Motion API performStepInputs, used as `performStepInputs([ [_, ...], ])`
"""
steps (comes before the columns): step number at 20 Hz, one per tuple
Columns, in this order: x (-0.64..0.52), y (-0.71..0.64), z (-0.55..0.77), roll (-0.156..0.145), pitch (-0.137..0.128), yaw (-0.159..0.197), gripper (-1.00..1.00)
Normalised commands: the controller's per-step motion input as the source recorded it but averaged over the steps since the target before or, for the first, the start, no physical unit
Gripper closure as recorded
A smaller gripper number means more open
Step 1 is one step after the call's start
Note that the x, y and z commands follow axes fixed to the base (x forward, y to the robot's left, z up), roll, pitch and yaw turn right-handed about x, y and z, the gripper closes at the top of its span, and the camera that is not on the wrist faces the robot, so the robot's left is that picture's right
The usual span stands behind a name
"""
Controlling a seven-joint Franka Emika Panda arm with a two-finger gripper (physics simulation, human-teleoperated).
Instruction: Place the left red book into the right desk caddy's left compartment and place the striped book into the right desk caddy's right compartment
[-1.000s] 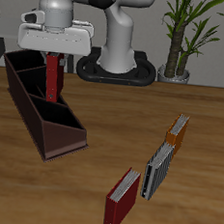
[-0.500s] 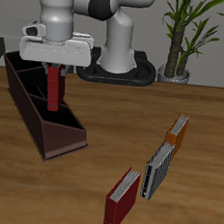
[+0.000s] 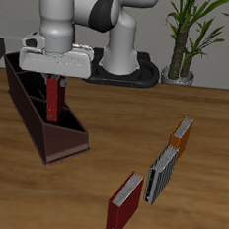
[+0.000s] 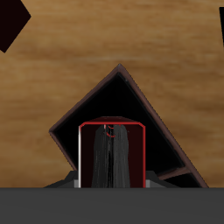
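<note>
My gripper [image 3: 55, 79] is shut on the top of a dark-red book [image 3: 55, 103] that hangs upright. Its lower end dips between the walls of the right desk caddy [image 3: 27, 113], a long maroon box, near the low-walled end section [image 3: 69, 140]. The wrist view looks down the red book [image 4: 112, 162] into a pointed end section of the caddy [image 4: 157, 118]. The striped book [image 3: 161, 175] stands upright on the table, far from the gripper. A second red book [image 3: 125, 205] stands nearer the table's front edge.
An orange book [image 3: 181, 139] stands just behind the striped one. The robot's base [image 3: 119, 67] and a potted plant [image 3: 189, 34] are at the back. Another dark shape [image 4: 13, 22] shows at the edge of the wrist view.
The gripper has come down and shifted slightly toward the caddy's low end with the red book. The book's lower end now sits deeper between the caddy's walls.
</note>
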Motion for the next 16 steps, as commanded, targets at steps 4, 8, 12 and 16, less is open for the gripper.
performStepInputs([
  [4,0.03,-0.01,-0.22,-0.004,0.020,-0.021,1.00],
  [8,0.07,0.01,-0.33,-0.010,0.037,0.004,1.00],
  [12,0.02,-0.01,-0.17,-0.014,0.014,0.004,1.00],
  [16,0.01,0.01,-0.16,0.009,0.031,0.005,1.00],
])
